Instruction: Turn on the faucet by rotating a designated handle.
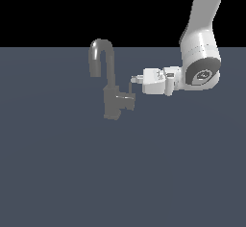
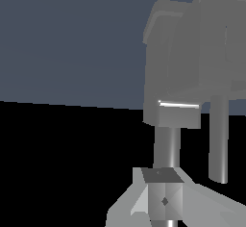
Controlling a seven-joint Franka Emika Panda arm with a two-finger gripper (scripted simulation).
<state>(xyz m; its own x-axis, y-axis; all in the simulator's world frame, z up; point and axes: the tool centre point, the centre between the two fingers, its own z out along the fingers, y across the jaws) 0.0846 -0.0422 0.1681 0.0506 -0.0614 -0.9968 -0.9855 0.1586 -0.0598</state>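
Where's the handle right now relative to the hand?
In the exterior view the handle sticks out of the faucet toward the exterior view's right, with the hand at its upright pin.

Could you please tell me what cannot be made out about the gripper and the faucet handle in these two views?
- Exterior view: whether the gripper touches the handle; too small, the pin merges with the fingertips.
- Either view: whether the jaws are open or shut; the two fingers overlap in the wrist view.
- Exterior view: the arm, cut off by the upper edge.
- Wrist view: the faucet, cut off by the edge.
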